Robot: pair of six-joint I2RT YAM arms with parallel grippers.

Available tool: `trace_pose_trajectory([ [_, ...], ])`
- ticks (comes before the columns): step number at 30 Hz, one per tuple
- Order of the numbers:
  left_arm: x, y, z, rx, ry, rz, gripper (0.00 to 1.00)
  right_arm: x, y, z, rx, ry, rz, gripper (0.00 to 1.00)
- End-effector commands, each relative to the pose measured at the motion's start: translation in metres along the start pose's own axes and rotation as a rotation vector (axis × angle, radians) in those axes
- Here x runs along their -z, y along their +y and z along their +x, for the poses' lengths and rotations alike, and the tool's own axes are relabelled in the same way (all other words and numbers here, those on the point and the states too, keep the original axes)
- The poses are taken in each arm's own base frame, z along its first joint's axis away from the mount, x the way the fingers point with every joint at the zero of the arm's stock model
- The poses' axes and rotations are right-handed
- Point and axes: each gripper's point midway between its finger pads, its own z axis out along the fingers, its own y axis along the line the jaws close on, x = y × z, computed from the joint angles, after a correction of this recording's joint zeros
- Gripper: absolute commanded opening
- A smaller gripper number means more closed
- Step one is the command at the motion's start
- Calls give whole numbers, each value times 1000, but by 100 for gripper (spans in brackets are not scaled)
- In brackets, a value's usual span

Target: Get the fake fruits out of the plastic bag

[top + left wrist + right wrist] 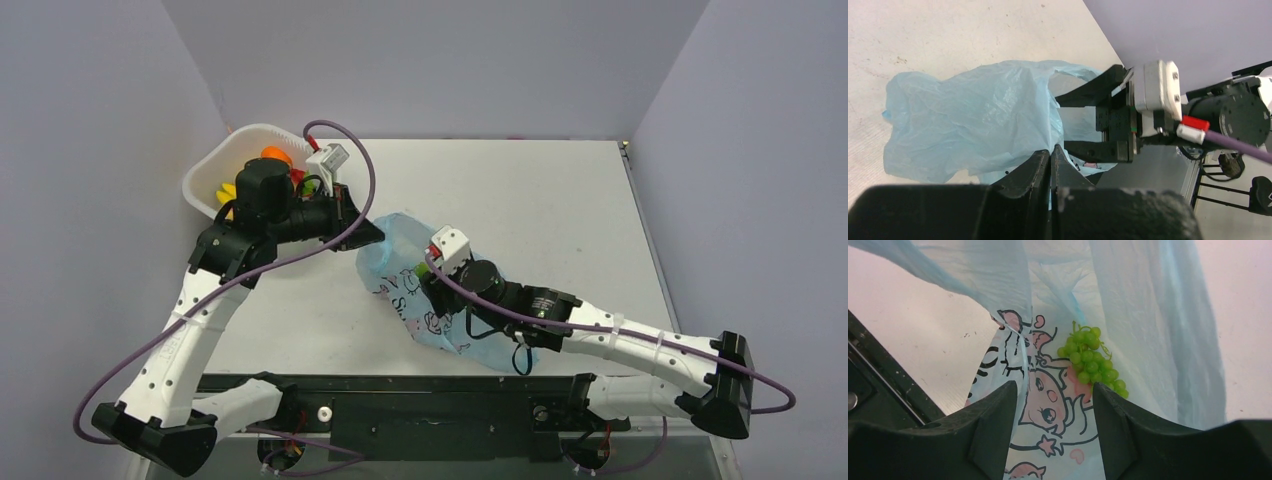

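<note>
Here, the thin, translucent light-blue plastic bag (400,250) with dark cartoon printing hangs crumpled over the middle of the white table (560,200). The left gripper (1050,156), black fingers pressed together, pinches the bag's far-left edge. The right gripper (1054,390) reaches into the bag from the near right with jaws spread and nothing between them; the small green plastic grape bunch (1090,362) lies inside, just past one fingertip.

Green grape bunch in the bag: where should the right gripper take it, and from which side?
Probably grip the green grape bunch across its wide middle, coming in through the mouth of the plastic bag. It lies flat on the printed film, stem pointing away, just ahead of the open right gripper.
</note>
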Motion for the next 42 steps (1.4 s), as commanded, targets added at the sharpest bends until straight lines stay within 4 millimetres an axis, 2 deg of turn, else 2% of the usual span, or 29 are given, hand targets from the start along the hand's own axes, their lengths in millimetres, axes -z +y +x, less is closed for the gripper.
trace_pose_trajectory([
  [1,8,-10,-17,-52,-42,12,0,0,25,-15,-43,-52,-223,52],
  [3,7,-12,-18,-47,-43,19,0,-1,43,-16,-45,-65,-276,52],
  [5,7,-12,-20,-44,-43,21,0,-8,62,-14,-58,-64,-304,46],
  [6,7,-13,-22,-44,-47,22,0,-11,67,-16,-68,-64,-309,32],
  [7,7,-12,-23,-44,-49,17,0,-20,80,-11,-88,-46,-318,20],
  [8,7,-12,-25,-47,-58,8,0,-20,93,-12,-93,-45,-339,3],
  [9,6,-11,-27,-49,-63,4,0,-33,101,-3,-98,-27,-322,0],
  [10,4,-7,-28,-49,-65,-10,0,-33,121,-5,-84,-54,-347,0],
  [11,3,-4,-29,-54,-68,-18,0,-47,123,11,-48,-36,-281,0],
  [12,0,5,-30,-58,-64,-46,0,-53,130,19,-30,-50,-245,0],
  [13,-2,11,-29,-58,-55,-61,0,-68,136,43,-4,-2,-227,0],
  [15,-7,30,-24,-44,-25,-99,0,-81,141,66,-11,42,-213,0],
  [16,-7,38,-22,-36,-15,-106,0,-81,144,68,-17,40,-220,0],
  [17,-8,46,-16,-19,-2,-115,0,-79,143,73,-27,44,-220,0],
  [18,-4,52,-16,-14,-9,-122,0,-75,142,65,-50,23,-227,0],
  [19,-4,59,-11,-1,-2,-133,0,-72,139,66,-55,22,-224,0],
  [20,0,64,-10,-1,-9,-147,0,-64,136,57,-72,4,-226,6],
  [23,3,75,-1,7,5,-170,0,-43,128,41,-103,-14,-240,32],
  [26,6,77,8,4,27,-178,0,-11,117,19,-159,-44,-267,43],
  [28,8,77,12,2,33,-185,0,8,106,12,-187,-49,-266,48],
  [29,9,79,15,4,37,-189,3,14,100,15,-187,-34,-257,51],
  [30,11,77,18,2,36,-189,8,26,93,4,-221,-65,-259,52],
  [31,14,74,20,-2,34,-187,9,32,89,6,-224,-55,-254,53],
  [33,19,70,25,-6,35,-185,16,52,78,-7,-286,-96,-263,53],
  [36,28,62,29,-18,31,-185,22,67,65,-12,-332,-115,-244,53],
  [38,36,55,31,-25,25,-185,25,75,53,-12,-336,-113,-210,55],
  [39,42,49,32,-30,21,-186,26,76,48,-6,-314,-88,-188,56],
  [40,45,47,32,-34,18,-187,27,79,43,-11,-309,-92,-166,56],
  [42,56,36,33,-51,5,-186,31,80,29,6,-250,-16,-89,56],
])
